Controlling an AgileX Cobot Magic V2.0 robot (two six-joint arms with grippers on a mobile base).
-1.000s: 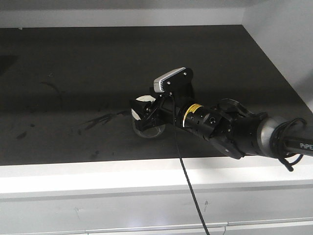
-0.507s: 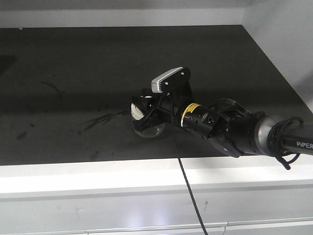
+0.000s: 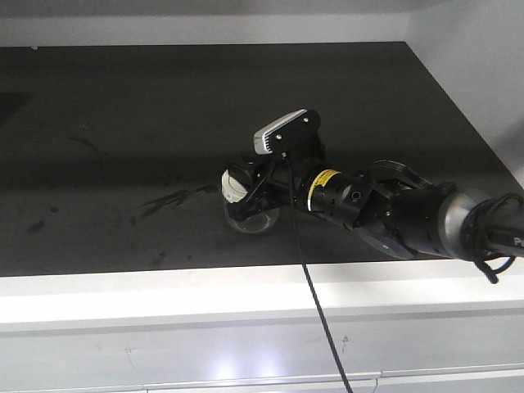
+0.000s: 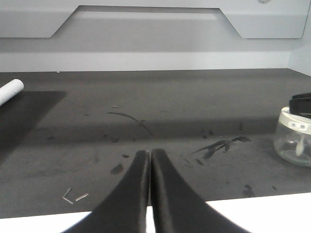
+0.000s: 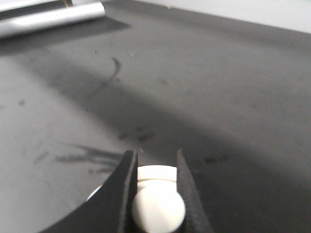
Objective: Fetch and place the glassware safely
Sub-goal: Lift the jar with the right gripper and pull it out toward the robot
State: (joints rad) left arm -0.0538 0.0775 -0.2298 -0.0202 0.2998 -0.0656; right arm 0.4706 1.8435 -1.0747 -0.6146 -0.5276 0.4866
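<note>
**Exterior front-facing view.** The right arm reached in from the right over the dark, scuffed bench [image 3: 98, 98]. The right tool [image 3: 246, 187] was set at the top of the small squat clear glass jar [image 3: 250, 217], about its round cream-white lid [image 3: 235, 187]. The jar stood toward the front of the bench, near the middle. Whether its base had left the surface could not be determined, and the lid appeared offset leftward from the body, so a slight tilt could not be ruled out. A black cable [image 3: 315, 311] hung over the front edge.

**Left wrist-mounted view.** The left tool [image 4: 148, 154] was closed finger against finger with nothing between, well apart from the jar [image 4: 291, 145] at the far right. From here the jar looked upright and seated on the bench.

**Right wrist-mounted view.** The right tool [image 5: 155, 160] was narrow, with its fingers [image 5: 127, 194] set either side of the lid's central knob [image 5: 158, 211] and apparently touching it.

**Assessment.** The step in hand was judged to be securing the jar for the lift. The purchase was on the knob alone. If the lid is loose, it could come away and leave the glass behind, so a slow, vertical trial raise is advised, watching that the body follows. The wrist should be kept level, and no sideways drag applied over the bench.
</note>
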